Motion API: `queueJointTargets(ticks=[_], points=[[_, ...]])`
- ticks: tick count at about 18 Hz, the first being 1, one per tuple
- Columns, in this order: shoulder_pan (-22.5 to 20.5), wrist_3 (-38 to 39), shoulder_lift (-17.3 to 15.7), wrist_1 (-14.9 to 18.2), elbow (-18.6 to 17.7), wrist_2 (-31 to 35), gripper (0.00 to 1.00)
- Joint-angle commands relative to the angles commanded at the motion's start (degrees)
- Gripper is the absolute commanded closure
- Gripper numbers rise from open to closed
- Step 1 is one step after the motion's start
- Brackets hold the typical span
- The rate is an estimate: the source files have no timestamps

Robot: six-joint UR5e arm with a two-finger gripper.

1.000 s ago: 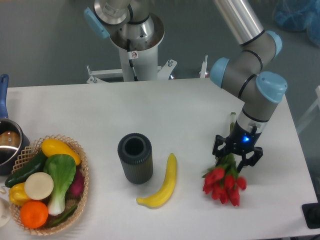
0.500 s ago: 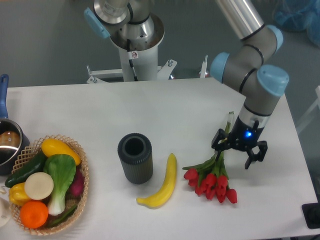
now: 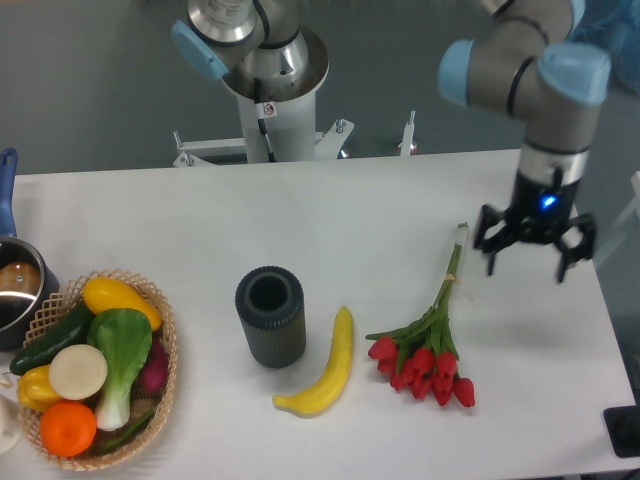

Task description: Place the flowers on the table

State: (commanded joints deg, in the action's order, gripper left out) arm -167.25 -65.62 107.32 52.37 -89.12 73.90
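The flowers (image 3: 428, 345), a bunch of red tulips with green stems, lie flat on the white table (image 3: 340, 215) right of centre, blooms toward the front edge and stem ends pointing back. My gripper (image 3: 528, 258) hangs above the table to the right of the stem ends, apart from the bunch. Its fingers are spread open with nothing between them.
A yellow banana (image 3: 325, 368) lies just left of the tulips. A dark ribbed cylinder vase (image 3: 270, 314) stands upright near the middle. A wicker basket (image 3: 160, 320) of vegetables sits at the front left, with a pot (image 3: 16, 290) behind it.
The gripper let go of the flowers, which dropped flat onto the table, and it has since risen and moved to the back right, away from the bunch.
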Motion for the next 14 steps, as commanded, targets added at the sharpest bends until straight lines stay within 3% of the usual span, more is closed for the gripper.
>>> queueJointTargets(ticks=[6,9,14], points=[[-4.9,-13.8,-4.2,6.6,-0.7,3.4,0.0],[-7.3,-18.5,-6.2,6.3,-2.8,3.8,0.0],[-8.4,-18.6,-7.4,6.0,-3.7,3.5,0.0]])
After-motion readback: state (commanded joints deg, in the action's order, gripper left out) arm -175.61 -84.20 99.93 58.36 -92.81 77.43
